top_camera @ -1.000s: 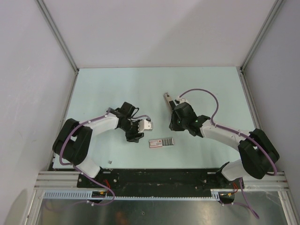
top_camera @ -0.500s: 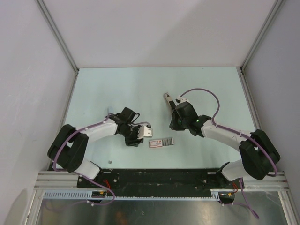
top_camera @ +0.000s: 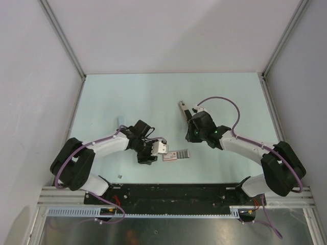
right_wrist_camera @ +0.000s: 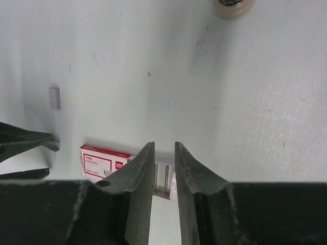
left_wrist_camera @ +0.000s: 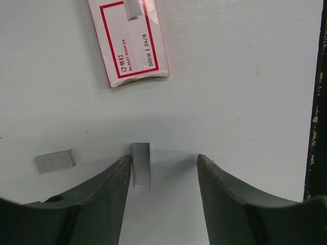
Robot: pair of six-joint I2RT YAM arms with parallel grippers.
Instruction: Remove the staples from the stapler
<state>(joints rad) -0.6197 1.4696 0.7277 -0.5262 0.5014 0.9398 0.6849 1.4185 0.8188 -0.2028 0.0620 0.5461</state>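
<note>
We log the left claw (left_wrist_camera: 163, 159), spread wide, now swung closer to the staple box (left_wrist_camera: 130, 46) and straddling the staples (left_wrist_camera: 141, 164) lying on the surface (left_wrist_camera: 245, 102), the stapler (top_camera: 182, 108) beside the narrowed, empty right claw (right_wrist_camera: 165, 144): unloading, we judge, nearly complete.

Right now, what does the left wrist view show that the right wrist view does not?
Only the left wrist view shows a dark rail at its edge and readable print on the red-and-white box. Only the right wrist view shows the right claw, slightly open, and a beige object. Both show the box, the left claw and loose staples.
</note>
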